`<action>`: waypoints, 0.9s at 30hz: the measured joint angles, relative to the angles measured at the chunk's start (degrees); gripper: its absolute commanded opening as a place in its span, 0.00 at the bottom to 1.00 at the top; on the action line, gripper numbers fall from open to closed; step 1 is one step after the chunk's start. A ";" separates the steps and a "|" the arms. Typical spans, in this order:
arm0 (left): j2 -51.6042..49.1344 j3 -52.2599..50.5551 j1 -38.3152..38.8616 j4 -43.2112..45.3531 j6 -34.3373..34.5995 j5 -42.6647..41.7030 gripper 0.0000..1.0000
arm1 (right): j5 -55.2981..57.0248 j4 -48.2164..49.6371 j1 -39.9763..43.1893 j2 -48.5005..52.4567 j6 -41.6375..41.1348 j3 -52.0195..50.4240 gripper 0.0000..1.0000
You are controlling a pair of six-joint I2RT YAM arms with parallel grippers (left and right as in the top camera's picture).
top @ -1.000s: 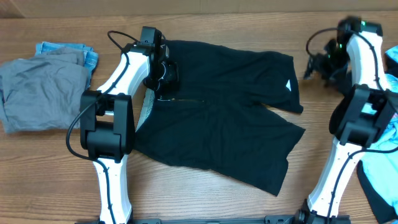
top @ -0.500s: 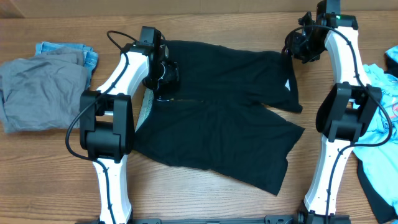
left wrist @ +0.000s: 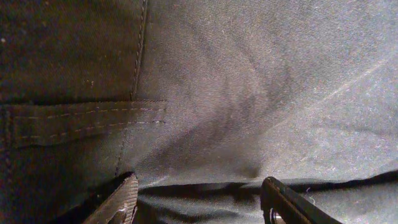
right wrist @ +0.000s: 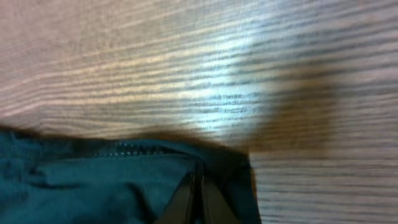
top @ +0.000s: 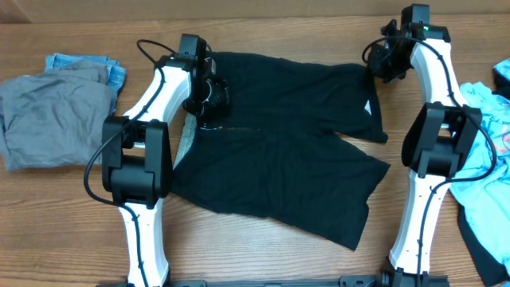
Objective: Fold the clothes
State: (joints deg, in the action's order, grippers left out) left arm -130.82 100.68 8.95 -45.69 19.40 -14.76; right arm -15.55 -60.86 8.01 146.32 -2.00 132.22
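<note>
The clothes (top: pixel 287 151) are black shorts, spread flat on the wooden table with the waistband at the left and two wide legs pointing right. My left gripper (top: pixel 209 96) rests on the fabric near the waistband. In the left wrist view it (left wrist: pixel 199 186) is open, its fingers (left wrist: pixel 124 196) astride a low ridge of the cloth (left wrist: pixel 249 81). My right gripper (top: pixel 381 64) is at the far right corner of the upper leg. In the right wrist view it (right wrist: pixel 199 177) is shut, pinching the hem corner of the fabric (right wrist: pixel 93 186).
A grey folded garment (top: pixel 48 112) lies at the left with a blue denim piece (top: pixel 88 65) behind it. A light blue printed shirt (top: pixel 486 135) and a dark garment (top: pixel 486 247) lie at the right edge, beside the right arm's base.
The right arm swung left and away, from beside the shorts to the upper leg's far corner, and its jaws closed there. The left arm has stayed in place.
</note>
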 measured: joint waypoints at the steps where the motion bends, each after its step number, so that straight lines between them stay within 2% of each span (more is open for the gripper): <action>1: 0.00 0.00 0.00 0.00 0.00 0.00 0.68 | -0.09 1.16 0.24 0.00 -0.42 0.81 0.04; 7: 0.00 0.00 0.00 -0.02 0.00 0.00 0.68 | -2.01 12.72 0.35 0.02 -2.27 2.47 0.07; 8: 0.00 0.00 0.00 -0.02 0.00 0.00 0.68 | -2.01 14.40 0.07 0.00 -2.27 2.47 0.22; 10: 0.00 0.00 0.00 -0.02 0.00 0.00 0.68 | 0.33 15.21 -0.28 0.00 -2.54 2.47 0.34; 11: 0.00 0.00 0.00 -0.04 0.00 0.00 0.68 | 2.58 15.08 -0.13 0.00 -2.56 2.58 0.57; 12: 0.00 0.00 0.00 -0.07 0.00 0.02 0.68 | 3.89 13.90 0.20 0.00 -2.51 2.69 0.71; 13: 0.00 0.00 0.00 -0.07 0.00 0.04 0.68 | 5.07 12.17 0.59 0.00 -2.80 2.78 0.76; 16: 0.00 0.00 0.00 -0.17 0.00 0.24 0.69 | 7.45 4.22 3.58 0.00 -4.04 2.95 0.78; 20: 0.07 0.00 -0.07 -0.46 -0.02 0.44 0.69 | 3.39 -20.00 9.29 -0.98 -5.09 3.52 0.76; 21: 0.07 0.00 -0.09 -0.55 -0.02 0.46 0.69 | 2.64 -23.50 10.58 -1.42 -5.09 3.34 0.76; 23: 0.07 0.00 -0.11 -0.59 -0.02 0.44 0.69 | 1.64 -27.87 12.48 -2.40 -3.80 2.14 0.74; 27: 0.07 0.00 -0.11 -0.59 -0.02 0.44 0.69 | -4.94 -30.38 10.56 -2.60 1.86 -2.03 0.71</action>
State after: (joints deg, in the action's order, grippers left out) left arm -130.76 100.68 8.84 -46.28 19.38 -14.33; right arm -20.49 -91.24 18.57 143.72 -0.14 130.19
